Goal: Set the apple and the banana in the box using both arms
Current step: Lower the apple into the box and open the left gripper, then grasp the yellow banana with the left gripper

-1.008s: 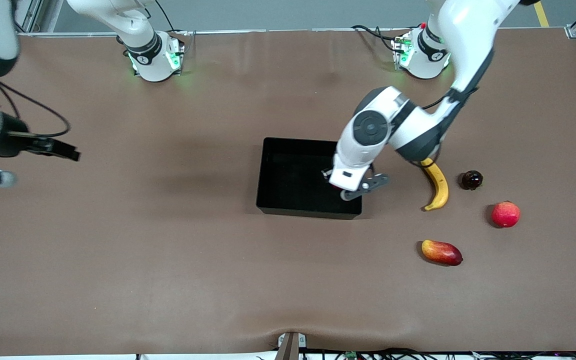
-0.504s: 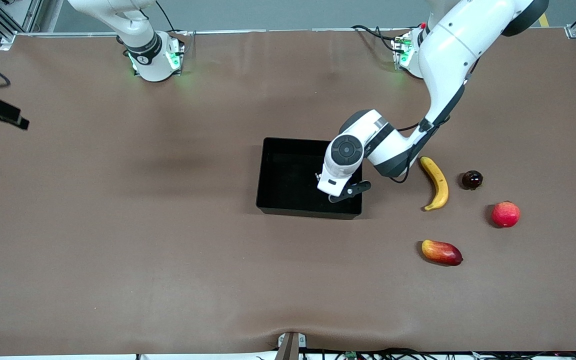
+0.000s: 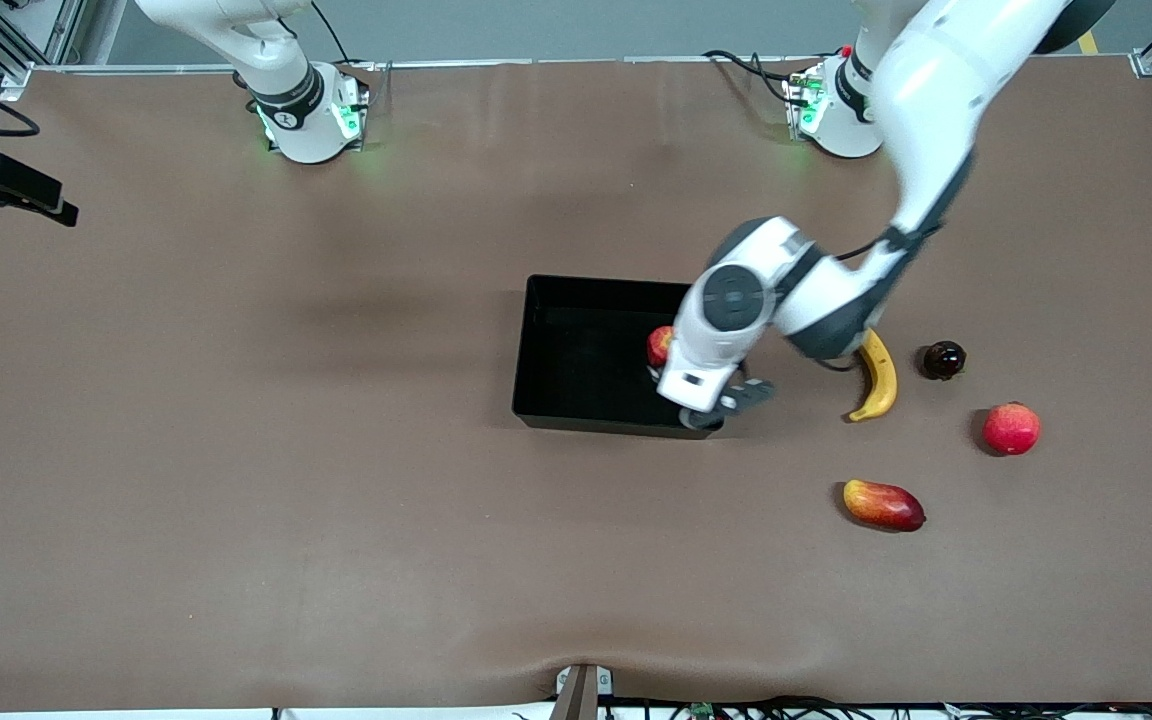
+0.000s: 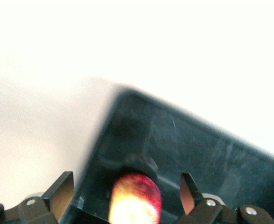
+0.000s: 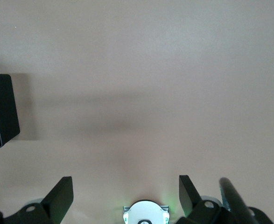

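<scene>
Your left gripper (image 3: 714, 405) hangs wide open over the glossy black plastic box (image 3: 576, 350), small mottled red apple (image 3: 659, 345) inside. The long yellow banana (image 3: 877, 378) lies at the box's 3 o'clock. Your right gripper (image 5: 125, 196), fingers spread, waits above bare table.

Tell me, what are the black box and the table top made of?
The box looks like hard plastic: glossy black, with thin straight walls, and the left wrist view shows fine scratches on its shiny floor. The table seems covered with a soft brown mat, maybe rubber or leather-like: dull, no shine, and gently rippled along the edge nearest the front camera. I can't be sure from looks alone.
</scene>
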Available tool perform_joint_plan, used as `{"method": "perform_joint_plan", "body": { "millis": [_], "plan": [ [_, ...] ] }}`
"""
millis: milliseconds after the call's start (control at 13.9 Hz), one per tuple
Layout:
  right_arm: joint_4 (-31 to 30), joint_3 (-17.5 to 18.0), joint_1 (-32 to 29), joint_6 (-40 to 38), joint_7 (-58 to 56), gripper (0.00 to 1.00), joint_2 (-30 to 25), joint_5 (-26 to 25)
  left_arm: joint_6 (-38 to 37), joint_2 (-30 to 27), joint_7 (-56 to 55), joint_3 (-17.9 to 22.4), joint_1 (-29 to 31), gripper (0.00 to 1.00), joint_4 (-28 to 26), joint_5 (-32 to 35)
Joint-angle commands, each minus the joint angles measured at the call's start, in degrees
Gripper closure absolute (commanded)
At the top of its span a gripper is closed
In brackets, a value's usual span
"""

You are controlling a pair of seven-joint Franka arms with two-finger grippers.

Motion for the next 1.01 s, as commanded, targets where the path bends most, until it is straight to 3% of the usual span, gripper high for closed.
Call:
{"method": "perform_joint_plan", "body": {
  "millis": [0,144,288,576,792,936],
  "plan": [
    [-1.01,1.82,-2.88,2.26,-0.34,0.0,-0.84,-1.22,-8.53,-4.22,10.69,-1.45,7.52,0.0,3.71,-3.28],
    [-0.92,8.23,-9.2,3.32,-0.69,0.0,-0.84,-1.22,-11.37,-4.22,16.69,-1.71,14.19,0.0,3.91,-3.37],
    [-0.92,10.7,-12.29,3.68,-0.95,0.0,-0.67,-1.13,-11.73,-3.78,18.65,-1.63,18.43,0.0,2.07,-2.68],
    [-0.57,11.51,-12.31,3.41,-1.31,0.0,-0.67,-1.13,-5.78,-3.16,18.74,-1.45,24.84,0.0,-6.53,4.97],
    [-0.22,11.51,-10.9,3.24,-1.3,0.0,-0.58,-2.62,3.54,-0.8,18.65,-1.45,28.89,0.0,-13.74,5.24],
    [-0.39,11.51,-8.89,3.32,-0.78,0.0,-0.75,-4.12,5.59,0.78,18.65,-1.36,29.6,0.0,-15.43,5.42]
  ]
}}
